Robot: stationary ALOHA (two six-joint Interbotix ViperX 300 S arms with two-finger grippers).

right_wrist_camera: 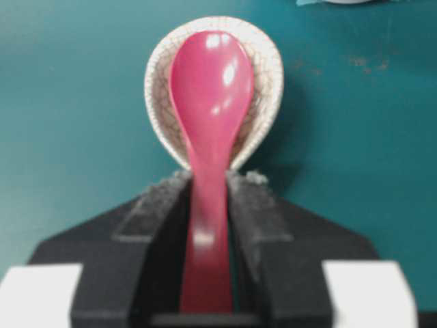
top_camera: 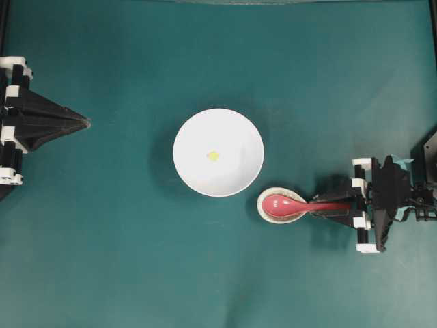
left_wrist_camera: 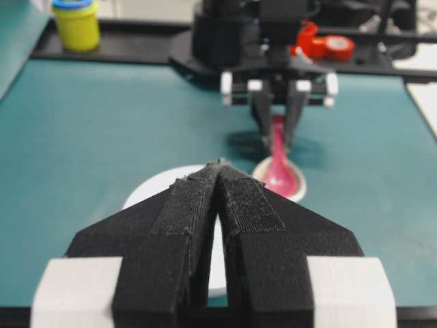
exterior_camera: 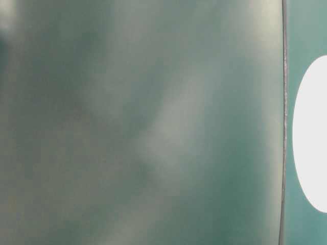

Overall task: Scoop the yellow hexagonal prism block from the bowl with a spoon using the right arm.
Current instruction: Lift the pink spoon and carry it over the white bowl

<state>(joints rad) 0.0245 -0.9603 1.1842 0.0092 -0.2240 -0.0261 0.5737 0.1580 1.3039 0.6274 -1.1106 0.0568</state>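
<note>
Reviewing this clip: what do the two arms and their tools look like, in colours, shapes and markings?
Both arms are black. The left tool has two long wedge-shaped black fingers with a rough textured surface, and white blocks at their bases. The right tool has the same black textured fingers and white blocks; a bit of teal tape shows by it from overhead. Thin cables run behind the right tool.

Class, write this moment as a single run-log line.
right gripper: jaws around spoon handle | spoon: on rest | block: in bowl

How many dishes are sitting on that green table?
2: a white bowl in the middle holding a tiny yellow block, and a small speckled spoon rest just beside it, under the red spoon.
</note>
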